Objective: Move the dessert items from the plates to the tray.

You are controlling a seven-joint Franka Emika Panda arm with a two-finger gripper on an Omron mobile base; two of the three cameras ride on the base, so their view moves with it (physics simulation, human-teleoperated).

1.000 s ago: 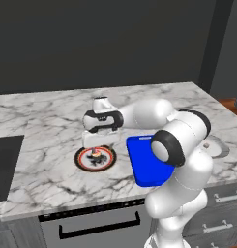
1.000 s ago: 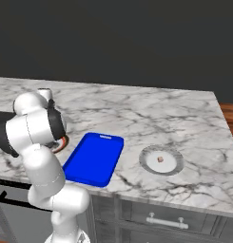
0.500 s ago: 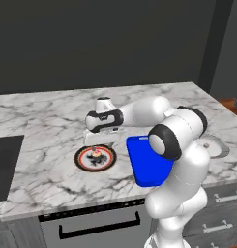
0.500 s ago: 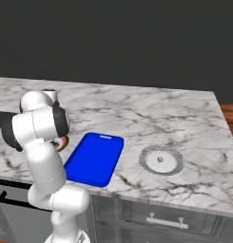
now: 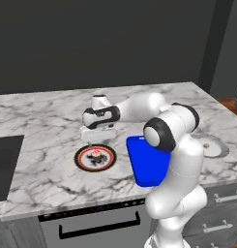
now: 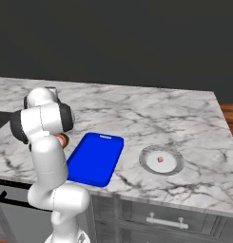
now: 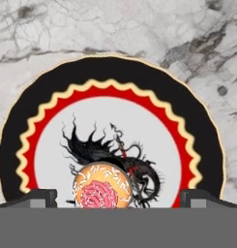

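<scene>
Step in hand looks like the approach for the first pick: the gripper [image 5: 94, 141] hangs above the black-and-red plate [image 5: 81, 160], not down on it yet. In the hand view the two fingertips [image 7: 38, 197] sit wide apart at the bottom corners with the cupcake [image 7: 101, 188] between them, a bit toward the left tip; jaws wide open, gripping nothing. The cupcake rests on the plate's dragon-patterned centre, at about 6 o'clock from the middle of the black-and-red plate [image 7: 197, 126] in that view. Next move, as I judge it: nudge so the cupcake is centred between the tips, drop straight down, close on the tan base, lift, then carry it to the blue tray [image 5: 144, 164], which lies just beside the plate at its 3 o'clock in the left base view. The second item is untouched: a small tan-brown lump [image 6: 160, 158] on the pale plate [image 6: 147, 161], at 3 o'clock of the blue tray [image 6: 95, 159] in the right base view, near but apart. View differences: the hand view gives finger spread and the cupcake's sprinkled top in detail; the left base view gives gripper height over the cupcake [image 5: 96, 154] and the plate-to-tray layout, though the arm covers part of the tray; the right base view gives the whole tray, bare, and the lump clearly, while the arm hides most of the patterned plate there.
</scene>
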